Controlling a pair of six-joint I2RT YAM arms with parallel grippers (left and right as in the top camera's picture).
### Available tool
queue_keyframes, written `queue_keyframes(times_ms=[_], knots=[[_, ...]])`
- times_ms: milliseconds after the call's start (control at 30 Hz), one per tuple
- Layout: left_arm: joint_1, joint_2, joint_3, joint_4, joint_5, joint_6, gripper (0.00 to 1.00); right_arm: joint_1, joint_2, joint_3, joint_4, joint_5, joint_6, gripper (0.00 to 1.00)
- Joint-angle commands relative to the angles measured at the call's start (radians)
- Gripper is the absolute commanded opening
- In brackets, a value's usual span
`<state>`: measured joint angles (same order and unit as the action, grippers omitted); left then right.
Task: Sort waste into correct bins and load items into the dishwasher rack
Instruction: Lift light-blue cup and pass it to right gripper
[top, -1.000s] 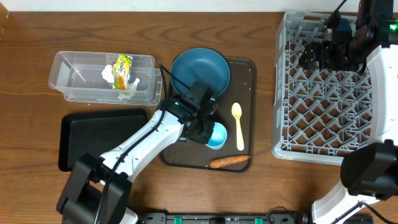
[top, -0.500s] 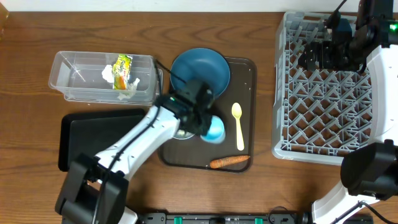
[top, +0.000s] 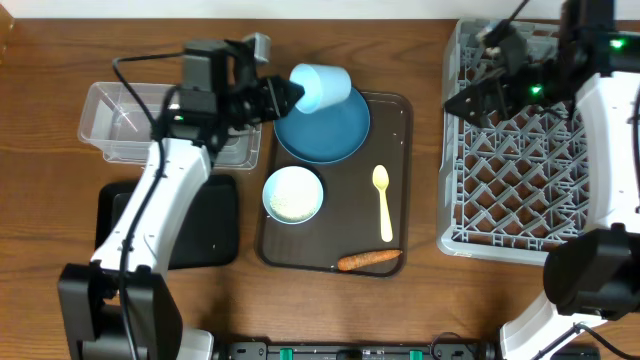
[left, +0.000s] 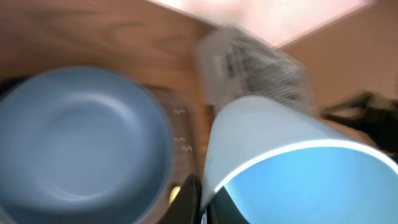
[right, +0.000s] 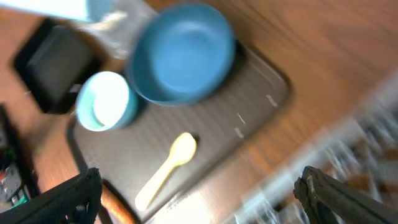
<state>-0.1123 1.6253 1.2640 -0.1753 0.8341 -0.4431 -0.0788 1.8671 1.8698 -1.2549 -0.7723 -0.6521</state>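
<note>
While the left gripper (top: 283, 96) has its 2 fingers clamped on the small light-blue cup (top: 320, 86), the cup lies sideways over the large dark blue bowl's (top: 325, 135) upper-left rim. Right gripper (top: 476, 100) sits above the dishwasher rack (top: 520, 200), fingers spread wide, empty.

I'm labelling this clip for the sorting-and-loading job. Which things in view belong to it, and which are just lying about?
Part of the job: small light-blue cup in the left gripper, dark blue bowl, white bowl of rice, yellow spoon, carrot piece, clear tub, black tray, dishwasher rack.

Just lying about: brown serving tray, wooden table.
</note>
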Motion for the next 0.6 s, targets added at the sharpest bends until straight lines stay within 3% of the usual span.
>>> queue_keyframes(times_ms=[0,233,567], knots=[[0.034,0.051,0.014,0.062,0.375,-0.060,0.06,0.045,0.009,-0.063,0.045,-0.246,-0.204,0.99],[0.030,0.121,0.014,0.175,0.617,-0.087,0.07,0.148,0.009,-0.171,0.263,-0.429,-0.209,0.99],[0.026,0.122,0.014,0.227,0.625,-0.121,0.06,0.317,0.010,-0.180,0.418,-0.459,-0.209,0.93]])
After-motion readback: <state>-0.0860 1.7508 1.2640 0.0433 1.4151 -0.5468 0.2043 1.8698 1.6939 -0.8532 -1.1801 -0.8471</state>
